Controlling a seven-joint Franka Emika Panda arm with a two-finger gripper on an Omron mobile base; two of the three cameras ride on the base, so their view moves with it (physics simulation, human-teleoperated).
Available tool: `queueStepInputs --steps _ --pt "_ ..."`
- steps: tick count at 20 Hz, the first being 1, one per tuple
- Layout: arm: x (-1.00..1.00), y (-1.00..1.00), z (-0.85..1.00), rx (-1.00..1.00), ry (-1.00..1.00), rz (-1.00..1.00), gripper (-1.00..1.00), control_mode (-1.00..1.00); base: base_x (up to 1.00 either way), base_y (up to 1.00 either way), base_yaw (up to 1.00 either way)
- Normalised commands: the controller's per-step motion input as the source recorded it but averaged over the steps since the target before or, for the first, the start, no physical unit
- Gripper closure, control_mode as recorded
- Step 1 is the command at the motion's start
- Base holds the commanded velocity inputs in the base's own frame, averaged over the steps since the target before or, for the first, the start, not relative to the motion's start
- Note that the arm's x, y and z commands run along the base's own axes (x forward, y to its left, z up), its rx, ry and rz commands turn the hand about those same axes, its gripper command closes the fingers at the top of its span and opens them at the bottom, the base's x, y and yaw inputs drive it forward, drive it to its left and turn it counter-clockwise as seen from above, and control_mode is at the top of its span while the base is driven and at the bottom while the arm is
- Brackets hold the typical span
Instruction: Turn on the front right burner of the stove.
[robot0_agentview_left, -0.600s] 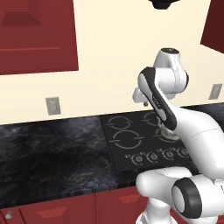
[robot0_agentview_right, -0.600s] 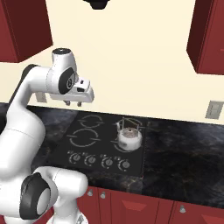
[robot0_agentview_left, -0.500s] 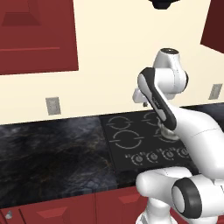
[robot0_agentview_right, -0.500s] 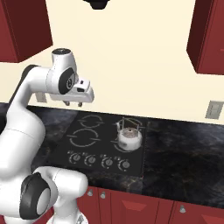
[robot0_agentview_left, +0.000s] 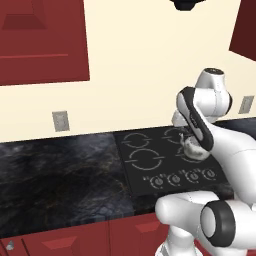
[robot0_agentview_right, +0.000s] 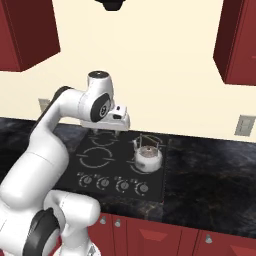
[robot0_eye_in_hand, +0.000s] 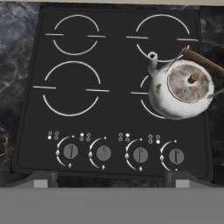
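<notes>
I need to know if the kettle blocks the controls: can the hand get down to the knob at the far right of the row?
Probably yes. The kettle sits on the front right burner, behind the knob row, and nothing covers the rightmost knob. The hand hovers above the stove.

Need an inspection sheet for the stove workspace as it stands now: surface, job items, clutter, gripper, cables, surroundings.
Surface: dark marbled counter, stove set flush in it.
Job's things: front right burner largely covered by a white kettle; no red glow seen. Four knobs in a row along the stove's front edge.
Clutter: kettle only, with a brown handle.
Gripper: gripper hangs above the stove's front edge, fingertips wide apart, holding nothing, touching no knob.
Cables: nothing seen.
Surroundings: cream wall, red upper cabinets, red lower cabinets, wall outlets, black hood overhead.
</notes>
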Motion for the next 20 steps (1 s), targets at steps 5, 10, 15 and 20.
queueStepInputs --steps 5,10,15,20 --pt "-0.17 -0.72 -0.46 -0.01 0.0 0.0 -1.0 -1.0 0.0 0.0 0.0" --pt "-0.37 -0.59 -0.39 0.0 0.03 0.11 -1.0 -1.0 0.0 0.0 0.0" --pt "-0.33 -0.36 -0.55 0.0 0.11 0.14 -1.0 -1.0 0.0 0.0 0.0" --pt "-0.05 -0.19 -0.54 0.0 0.11 0.06 -1.0 -1.0 0.0 0.0 0.0"
